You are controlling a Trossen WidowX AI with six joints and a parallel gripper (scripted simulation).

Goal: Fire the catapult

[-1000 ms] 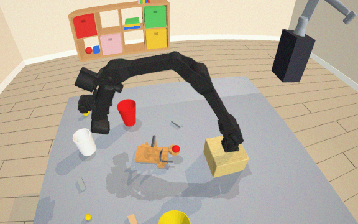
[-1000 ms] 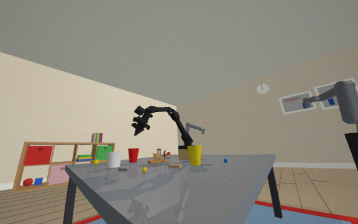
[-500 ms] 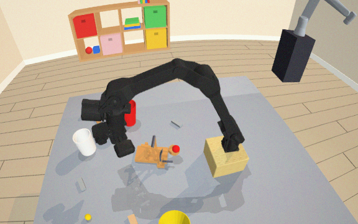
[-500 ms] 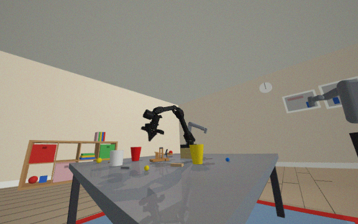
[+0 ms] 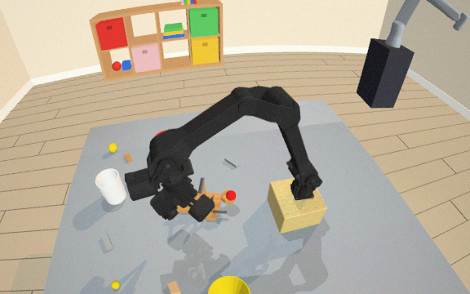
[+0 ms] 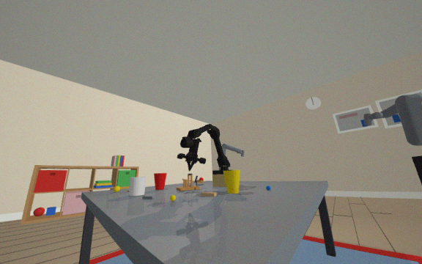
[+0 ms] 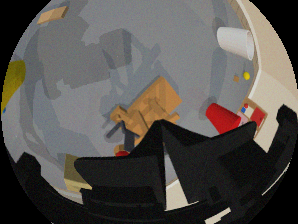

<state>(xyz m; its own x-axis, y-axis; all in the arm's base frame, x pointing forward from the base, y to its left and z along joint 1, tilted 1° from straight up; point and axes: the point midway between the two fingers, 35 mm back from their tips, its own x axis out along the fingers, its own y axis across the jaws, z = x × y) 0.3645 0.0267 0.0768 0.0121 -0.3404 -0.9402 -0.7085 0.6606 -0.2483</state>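
The red ball (image 5: 231, 195) (image 6: 201, 180) (image 7: 121, 154) sits in the round cup at the end of the orange catapult's arm. The catapult (image 5: 217, 200) (image 7: 162, 92) stands on the table, its cup end toward the arm's base block. The white mug (image 5: 112, 188) (image 6: 137, 186) (image 7: 234, 41) stands upright on the far side of the catapult from the base. My gripper (image 6: 190, 169) (image 7: 161, 121) is shut and empty, pointing down above the catapult. In the top view the arm hides its fingertips and part of the catapult.
A red cup (image 6: 160, 181) (image 7: 222, 119) stands behind the arm in the top view. A yellow cup (image 5: 228, 286) (image 6: 231, 181), a wooden block (image 5: 173, 287) (image 6: 209, 194), two yellow balls (image 5: 113, 148) (image 5: 115, 285) and a blue ball (image 6: 268, 188) are on the table. The arm stands on a base block (image 5: 300, 220).
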